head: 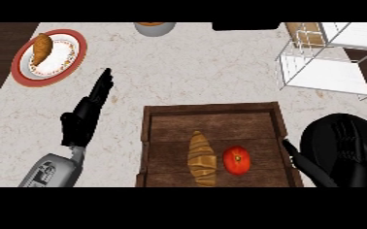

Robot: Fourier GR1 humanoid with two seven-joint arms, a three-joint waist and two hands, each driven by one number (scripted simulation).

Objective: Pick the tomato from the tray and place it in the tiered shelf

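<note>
- Tomato [237, 160] sits in wooden tray [215, 112], lower centre of frame, just beside a croissant [202, 159], maybe touching.
- Right robot hand [337, 145] at lower right, just outside tray's right wall, fingers spread wide, holding nothing.
- Left robot hand [90, 111] at left on desk [186, 68], fingers straight, resting, empty.
- Risk: grasp could nudge croissant or clip tray wall; round tomato may roll off.
- Tiered shelf [319, 58] at upper right, wire frame; tan board-like item seen inside.
- Plate [49, 56] upper left holds a pastry; bowl [154, 28] at top edge, contents unclear.
</note>
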